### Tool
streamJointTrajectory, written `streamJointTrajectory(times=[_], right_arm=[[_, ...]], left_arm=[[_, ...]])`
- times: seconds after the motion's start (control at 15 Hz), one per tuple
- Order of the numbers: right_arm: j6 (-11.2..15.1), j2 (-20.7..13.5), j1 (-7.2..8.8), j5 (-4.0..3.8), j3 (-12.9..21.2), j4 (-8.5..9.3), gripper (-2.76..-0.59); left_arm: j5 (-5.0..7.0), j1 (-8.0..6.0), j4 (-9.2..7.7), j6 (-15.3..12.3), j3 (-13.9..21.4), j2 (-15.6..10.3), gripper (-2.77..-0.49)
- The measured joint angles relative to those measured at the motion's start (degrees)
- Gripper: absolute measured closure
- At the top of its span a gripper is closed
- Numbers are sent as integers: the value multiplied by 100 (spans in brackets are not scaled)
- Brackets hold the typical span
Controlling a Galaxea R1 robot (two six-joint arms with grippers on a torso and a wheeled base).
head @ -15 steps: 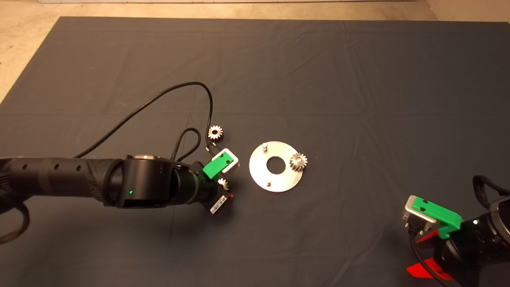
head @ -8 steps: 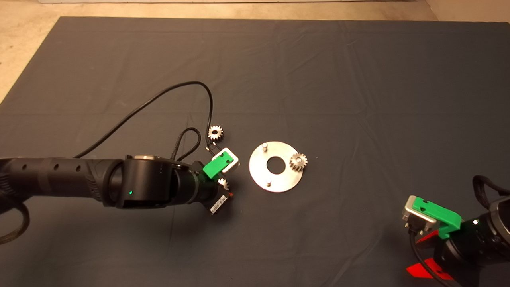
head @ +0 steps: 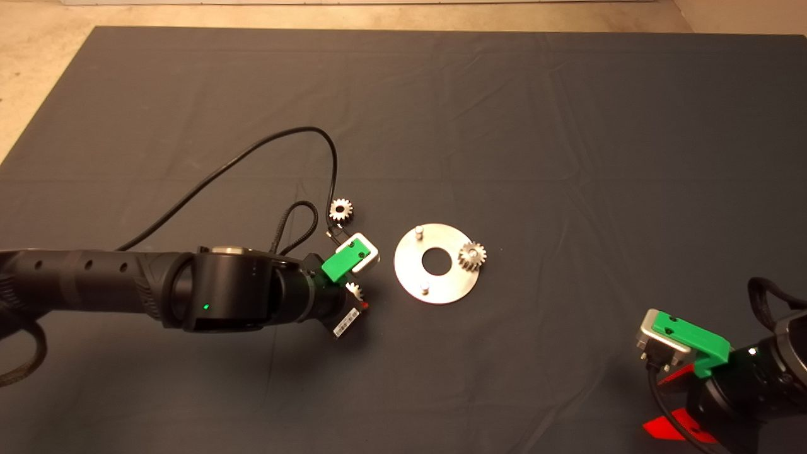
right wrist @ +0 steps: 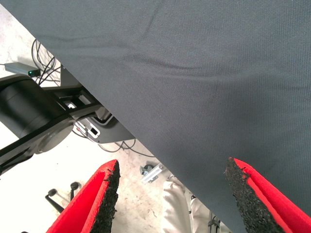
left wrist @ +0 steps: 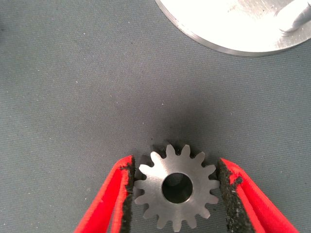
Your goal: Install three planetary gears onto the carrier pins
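Observation:
A shiny round disc (head: 410,271) lies mid-mat with one planetary gear (head: 471,255) seated on its right carrier pin. Two bare carrier pins (head: 418,231) (head: 425,289) stand on its left half. My left gripper (head: 357,299) reaches in just left of the disc, low over the mat. Its black pads press the teeth of a second planetary gear (left wrist: 176,192) from both sides, and the disc's edge (left wrist: 233,29) lies just beyond. The left gripper (left wrist: 176,165) is shut on that gear. A third gear (head: 341,209) lies loose on the mat behind the left gripper. My right gripper (head: 668,400) is parked open at the lower right.
A black cable (head: 252,157) loops over the mat from the left arm and ends close to the loose gear. In the right wrist view, past the open right gripper (right wrist: 170,194), the mat's edge shows with floor, cables and a chair base (right wrist: 58,116) beyond it.

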Motion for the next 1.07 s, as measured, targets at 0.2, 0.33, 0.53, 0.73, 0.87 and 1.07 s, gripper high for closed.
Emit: streamJointTrajectory(times=[0.2,0.33,0.53,0.73,0.87,1.07], right_arm=[[0,0,0,1,0,0,-161],[0,0,0,0,0,0,-161],[0,0,0,0,0,0,-161],[0,0,0,0,0,0,-161],[0,0,0,1,0,0,-161],[0,0,4,-7,0,0,-161]], left_arm=[[0,33,56,0,41,-13,-104],[-2,60,56,0,74,-15,-100],[-43,60,54,0,76,-44,-96],[-43,62,56,0,76,-44,-94],[-33,62,54,1,98,-57,-90],[37,77,23,1,277,-94,-83]])
